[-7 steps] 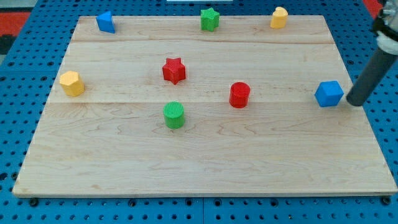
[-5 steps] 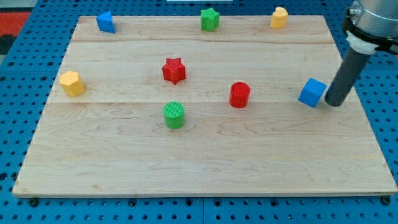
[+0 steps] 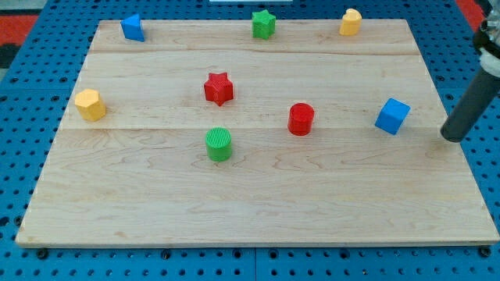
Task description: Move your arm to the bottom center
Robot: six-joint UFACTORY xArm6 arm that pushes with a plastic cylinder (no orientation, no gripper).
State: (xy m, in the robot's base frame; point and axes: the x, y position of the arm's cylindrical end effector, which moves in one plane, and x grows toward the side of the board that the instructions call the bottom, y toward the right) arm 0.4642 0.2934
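Observation:
My tip (image 3: pixel 452 136) is at the board's right edge, a little below mid-height. It stands apart from the blue cube (image 3: pixel 392 116), which lies to its left and slightly higher. The red cylinder (image 3: pixel 301 119) and green cylinder (image 3: pixel 219 144) sit near the board's middle, with the red star (image 3: pixel 219 88) above them. No block lies near the bottom centre of the wooden board (image 3: pixel 258 211).
A yellow block (image 3: pixel 90 104) sits at the left edge. Along the top edge are a blue block (image 3: pixel 133 27), a green star (image 3: pixel 264 23) and a yellow block (image 3: pixel 351 22). Blue pegboard (image 3: pixel 23 156) surrounds the board.
My tip pushed the blue cube leftward, then drew back to the right and slightly down, leaving the cube turned and apart from it. The other blocks have not moved.

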